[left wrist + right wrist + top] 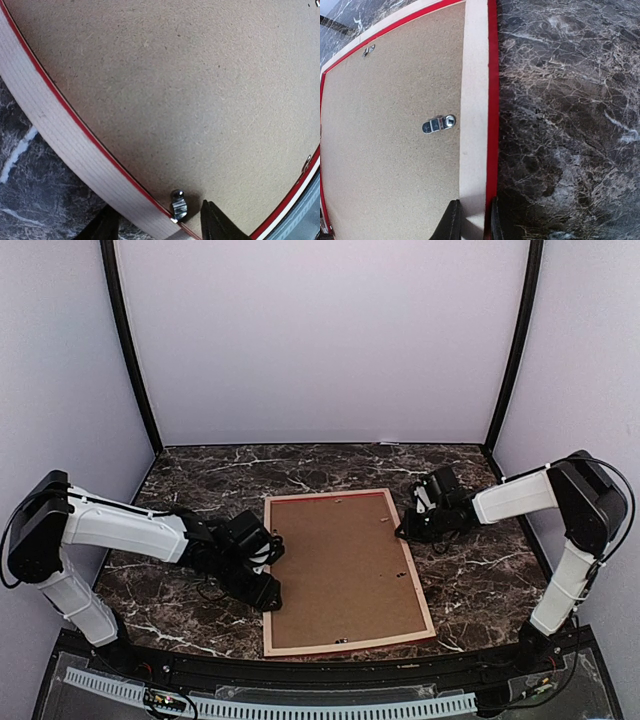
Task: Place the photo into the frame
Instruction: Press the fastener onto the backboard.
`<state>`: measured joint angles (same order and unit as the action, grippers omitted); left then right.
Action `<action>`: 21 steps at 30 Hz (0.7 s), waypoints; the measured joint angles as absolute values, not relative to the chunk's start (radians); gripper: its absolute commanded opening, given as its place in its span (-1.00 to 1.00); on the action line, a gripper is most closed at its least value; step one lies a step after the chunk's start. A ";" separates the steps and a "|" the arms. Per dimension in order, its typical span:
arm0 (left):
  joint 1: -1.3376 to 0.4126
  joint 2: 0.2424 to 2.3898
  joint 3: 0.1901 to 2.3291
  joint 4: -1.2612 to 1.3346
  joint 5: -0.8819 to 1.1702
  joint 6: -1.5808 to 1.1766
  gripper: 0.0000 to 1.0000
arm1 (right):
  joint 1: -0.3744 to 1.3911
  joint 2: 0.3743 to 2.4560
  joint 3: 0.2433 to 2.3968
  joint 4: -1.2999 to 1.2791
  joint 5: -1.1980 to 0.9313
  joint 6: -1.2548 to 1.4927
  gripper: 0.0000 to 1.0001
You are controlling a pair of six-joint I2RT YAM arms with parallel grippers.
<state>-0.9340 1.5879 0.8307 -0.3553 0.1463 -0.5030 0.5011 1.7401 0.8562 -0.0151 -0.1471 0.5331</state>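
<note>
**Desk:** What sat in the frame [350, 646]?

**Photographer:** A plain brown backing board [340, 565] filled it from rail to rail. The frame lay flat, pale wood side up, in the middle of the dark marble table [470, 590]. The photo could not be seen in any view.

**Desk:** What did the wrist cameras catch that the overhead one missed?

**Photographer:** From above, the fittings were only specks. The left wrist view showed a metal turn clip [177, 205] at the rail's inner edge. It stood between the left fingers [212, 225], which were spread apart and gripped nothing. The right wrist view showed a second turn clip [439, 124] lying on the board, and the rail's bright red outer edge. The right fingers [452, 222] were drawn in close on either side of that rail, grasping it.

**Desk:** And the arms?

**Photographer:** The left arm [120, 525] stretched low from the left, its wrist tipped down over the left rail toward the near corner. The right arm [520, 495] stood with its elbow raised at the table's right edge. Its forearm reached leftward to the far end of the right rail.
</note>
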 measured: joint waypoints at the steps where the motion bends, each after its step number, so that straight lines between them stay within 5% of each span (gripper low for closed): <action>1: -0.934 1.587 0.833 -0.361 0.146 -0.504 0.27 | 0.501 1.739 0.854 -0.012 -0.147 0.533 -1.00; 21: -0.899 1.557 0.856 -0.428 0.115 -0.496 0.16 | 0.498 1.737 0.845 0.004 -0.157 0.535 -1.00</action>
